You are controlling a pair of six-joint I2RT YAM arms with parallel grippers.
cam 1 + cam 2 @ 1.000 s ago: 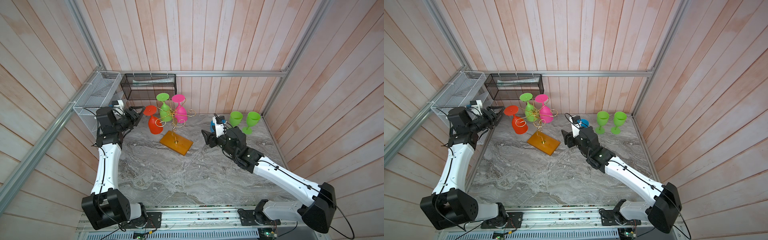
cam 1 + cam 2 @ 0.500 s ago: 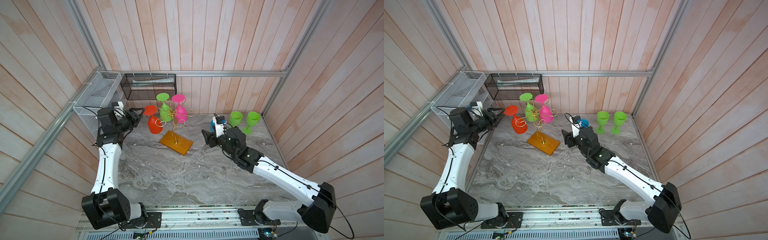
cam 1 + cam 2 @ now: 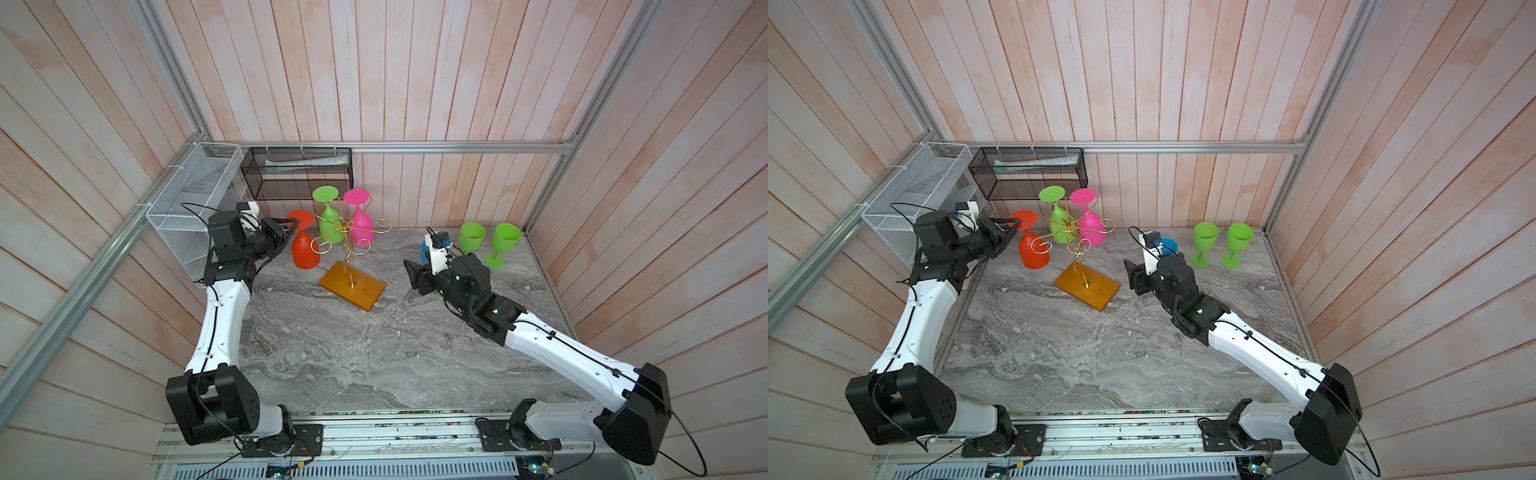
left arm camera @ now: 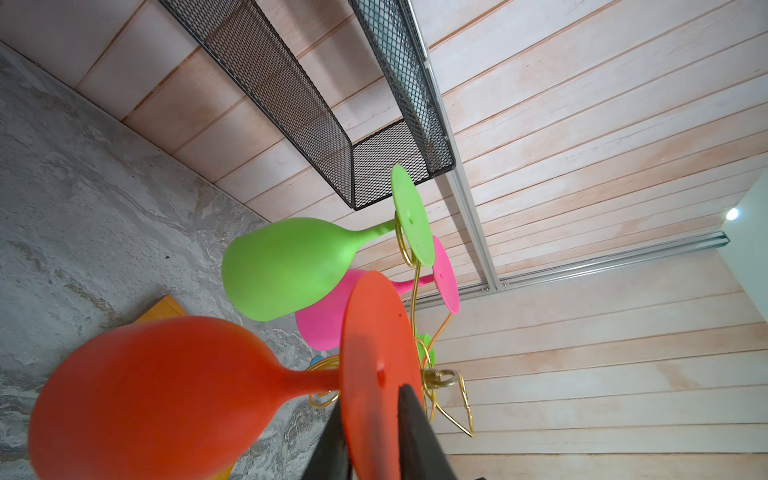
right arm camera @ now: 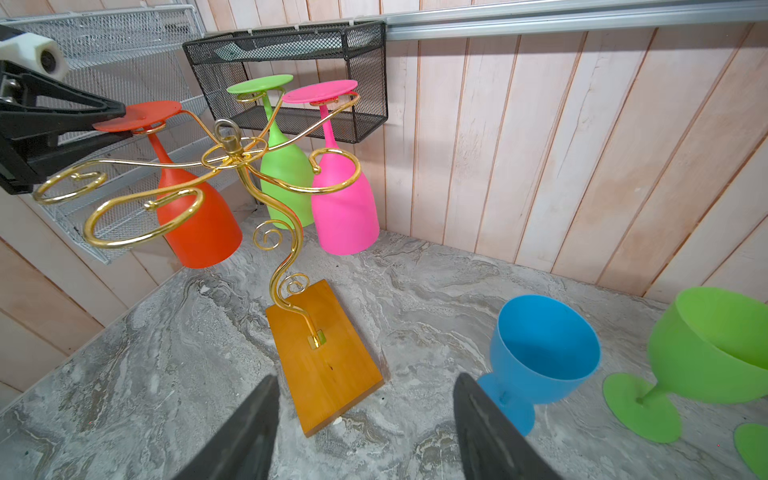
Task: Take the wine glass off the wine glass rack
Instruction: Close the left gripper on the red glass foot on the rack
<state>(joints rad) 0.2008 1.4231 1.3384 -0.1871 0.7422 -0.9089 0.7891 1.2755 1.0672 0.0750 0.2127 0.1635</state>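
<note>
- The left gripper has narrowed since a second ago, and its fingers are now either side of the foot of the red wine glass.
- That glass still hangs upside down on the wine glass rack.
- The right gripper is unchanged, spread wide and empty.

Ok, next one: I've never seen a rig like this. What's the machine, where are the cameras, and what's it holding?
Two robot arms work at a marble table, each ending in a two-fingered gripper. The top views come from one overhead camera pair; each wrist view comes from a camera on that arm. On the table stands the wine glass rack, with a red wine glass, a green wine glass and a pink wine glass hanging upside down. Nearby, standing upright, are two green glasses and a blue glass. The left gripper has fingers either side of the red wine glass's foot; whether they pinch it I cannot tell. The right gripper is open and empty.
</note>
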